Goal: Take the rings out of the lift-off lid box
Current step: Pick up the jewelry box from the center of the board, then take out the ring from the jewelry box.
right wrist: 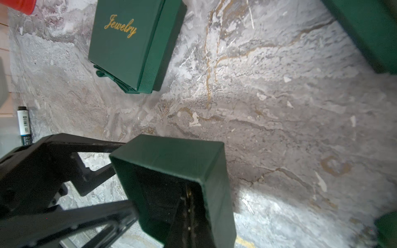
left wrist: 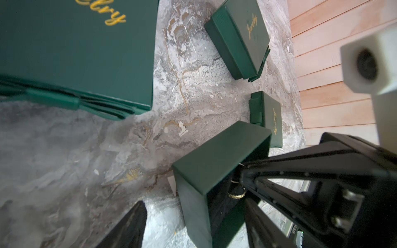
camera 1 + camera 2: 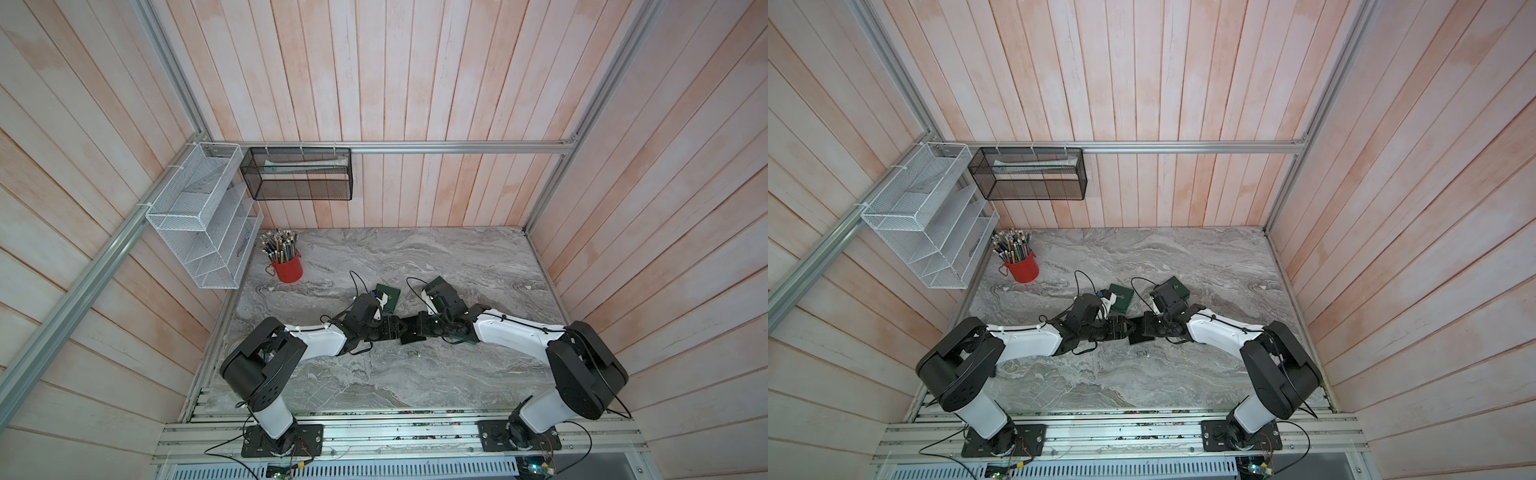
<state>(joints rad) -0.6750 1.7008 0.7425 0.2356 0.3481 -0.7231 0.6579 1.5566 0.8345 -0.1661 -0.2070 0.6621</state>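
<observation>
The lift-off lid box is dark green and stands open without its lid between the two arms; in both top views it is a dark patch. Inside it lie the rings, thin hoops against the dark lining. My left gripper is open and straddles one box wall, one finger outside and one inside. My right gripper is shut, with its tips down in the box among the rings. I cannot tell whether a ring is pinched.
Three closed green "Jewelry" boxes lie around: a large one, another and a small one. At the back left are a red cup of pencils, a white wire rack and a black mesh basket. A marker lies by the wall.
</observation>
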